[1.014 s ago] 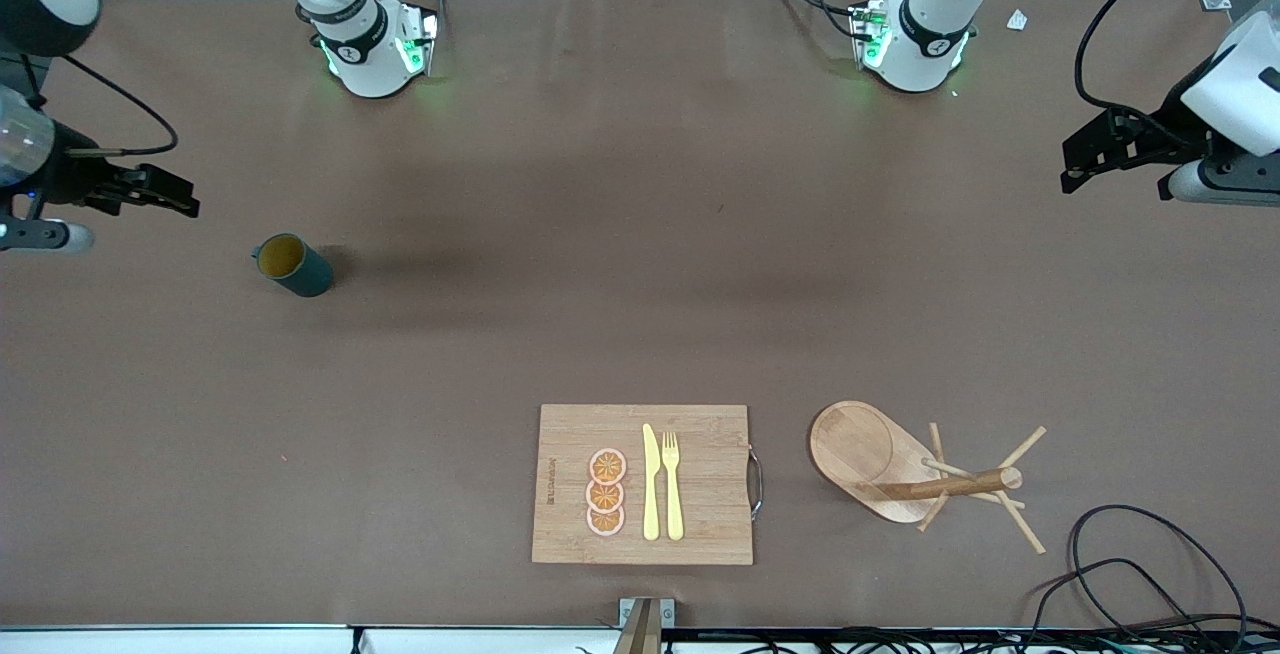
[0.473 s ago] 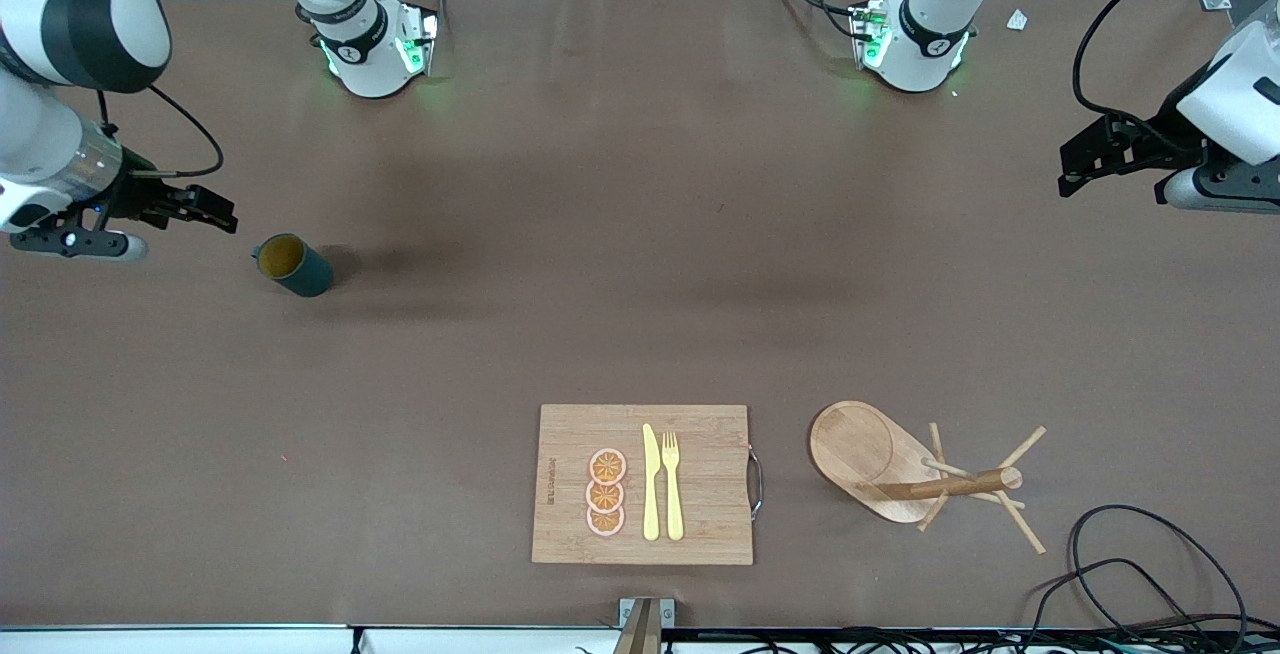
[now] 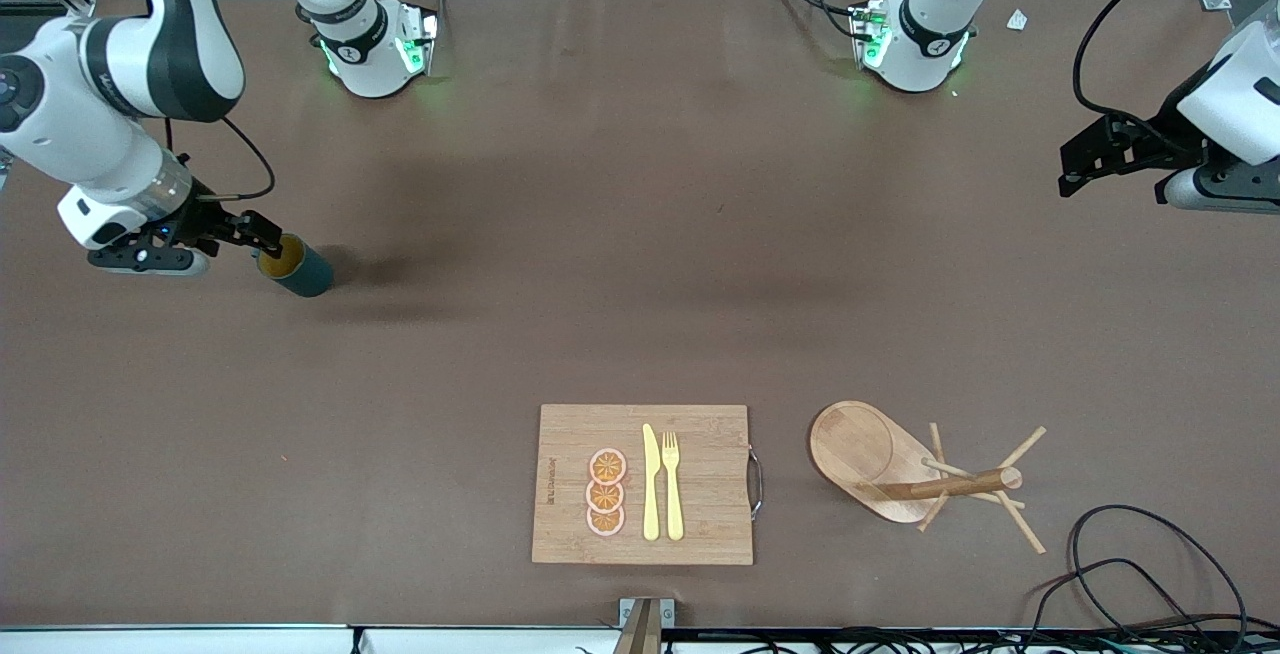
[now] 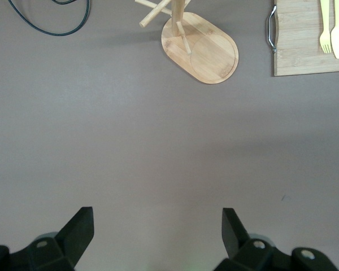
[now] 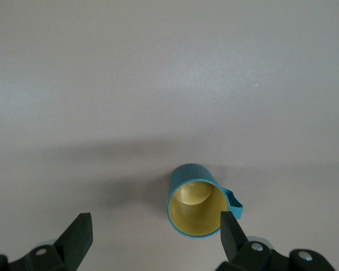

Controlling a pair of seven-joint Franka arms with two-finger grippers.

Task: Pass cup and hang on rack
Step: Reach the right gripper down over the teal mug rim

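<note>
Two pincers: both were spread, empty.
Right pincer [image 3: 262, 239]: cup [image 3: 295, 266] at five o'clock, upright.
Left pincer [image 3: 1075, 154]: waited.

I see a matt brown table covering [image 3: 640, 234], faintly creased like cloth or paper. The small teal-green cup [image 5: 195, 203] looks smooth, with a satin mustard-yellow inside. The oval-based mug rack [image 3: 900, 469] and rectangular cutting board [image 3: 700, 484] show pale bamboo grain; the board's handle [image 3: 757, 481] looks like metal. The yellow knife and fork [image 3: 661, 482] look like plastic.
</note>
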